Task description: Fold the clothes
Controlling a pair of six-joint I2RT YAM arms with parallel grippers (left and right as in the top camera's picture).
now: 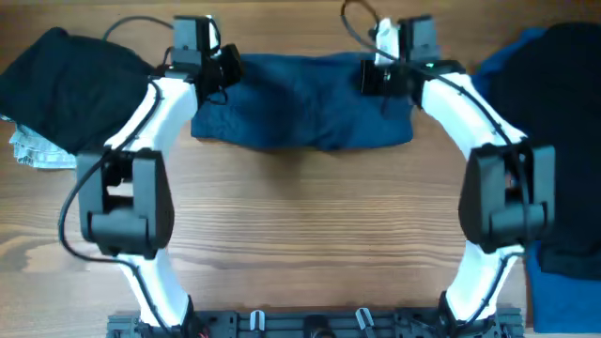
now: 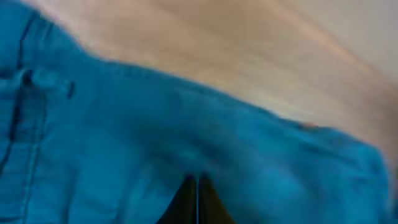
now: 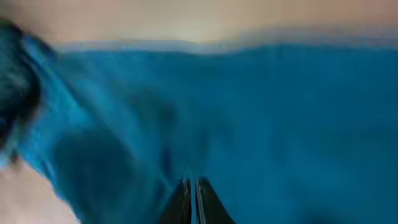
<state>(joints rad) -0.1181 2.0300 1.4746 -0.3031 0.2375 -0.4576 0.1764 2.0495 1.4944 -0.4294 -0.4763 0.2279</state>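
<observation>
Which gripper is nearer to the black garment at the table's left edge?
Left. The left gripper is at the navy garment's left end, next to the black garment. The right gripper is at the navy garment's right end, on the far side.

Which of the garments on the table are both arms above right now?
The navy-blue garment at far centre: left gripper and right gripper are both above it, empty. The black pile far left and black-and-blue pile right lie untouched.

Both arms [image 1: 141, 113] reach forward, elbows bent outward; left tool [image 1: 228, 68] and right tool [image 1: 368, 75] pinched closed (fingers meeting in both wrist views).
</observation>
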